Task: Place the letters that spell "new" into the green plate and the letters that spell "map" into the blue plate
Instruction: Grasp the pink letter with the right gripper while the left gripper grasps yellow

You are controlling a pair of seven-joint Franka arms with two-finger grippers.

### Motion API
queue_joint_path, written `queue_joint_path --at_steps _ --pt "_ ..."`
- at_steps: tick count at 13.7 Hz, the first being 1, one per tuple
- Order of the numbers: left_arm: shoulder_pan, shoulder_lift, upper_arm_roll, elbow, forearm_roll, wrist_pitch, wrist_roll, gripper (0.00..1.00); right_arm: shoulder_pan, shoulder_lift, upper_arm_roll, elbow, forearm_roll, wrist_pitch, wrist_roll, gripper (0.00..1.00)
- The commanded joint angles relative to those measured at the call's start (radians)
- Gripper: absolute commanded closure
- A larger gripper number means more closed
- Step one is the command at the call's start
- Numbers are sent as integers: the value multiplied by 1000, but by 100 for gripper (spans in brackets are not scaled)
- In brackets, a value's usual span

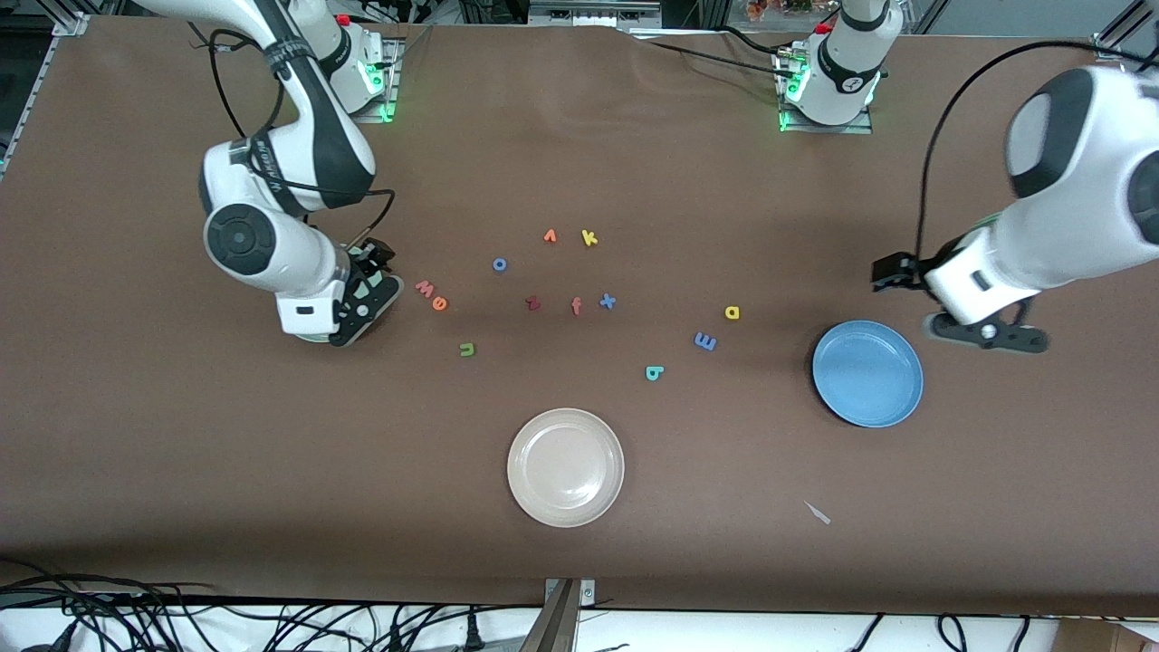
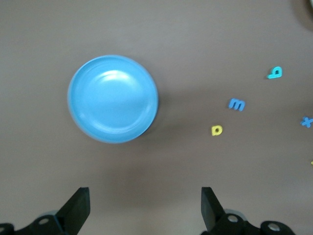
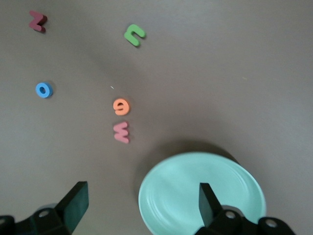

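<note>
The green plate (image 3: 195, 193) lies under my open right gripper (image 3: 142, 203), which hangs empty over the plate's rim; in the front view the right hand (image 1: 349, 308) covers the plate. Beside it lie the salmon w (image 1: 424, 288), the orange e (image 1: 439, 303) and the green n (image 1: 467, 349). The blue plate (image 1: 867, 373) sits at the left arm's end. My left gripper (image 2: 145, 205) hangs open and empty over bare table beside that plate. The blue m (image 1: 705, 341), the yellow a (image 1: 732, 312) and the teal p (image 1: 654, 372) lie toward the table's middle from it.
A cream plate (image 1: 566, 466) sits nearer the front camera, mid-table. Other letters lie in the middle: a blue o (image 1: 499, 264), an orange v (image 1: 550, 236), a yellow k (image 1: 589, 238), a dark red z (image 1: 533, 303), an f (image 1: 576, 306) and a blue x (image 1: 608, 301). A white scrap (image 1: 818, 512) lies near the front edge.
</note>
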Motion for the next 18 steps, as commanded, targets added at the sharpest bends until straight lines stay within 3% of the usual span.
queue_joint_path --at_steps 1,5,7,9,12,16,18 --pt "0 -26 -46 -109 4 105 -5 0 -3 -46 48 -193 10 220 14 0" --pt "0 -29 -123 -286 5 331 -86 0 -1 5 54 -260 5 320 22 0" --pt "-6 -23 -126 -312 5 369 -92 0 3 22 65 -308 5 414 23 2" --pt "-17 -23 -137 -398 7 487 -112 0 9 32 71 -351 1 513 22 10" --pt "-38 -3 -144 -490 16 645 -158 0 44 80 71 -354 -4 606 22 48" --pt "-101 99 -143 -503 25 779 -172 0 46 100 71 -359 -7 643 20 55" --pt "-116 149 -144 -504 91 822 -187 0 45 94 71 -360 -7 638 19 57"
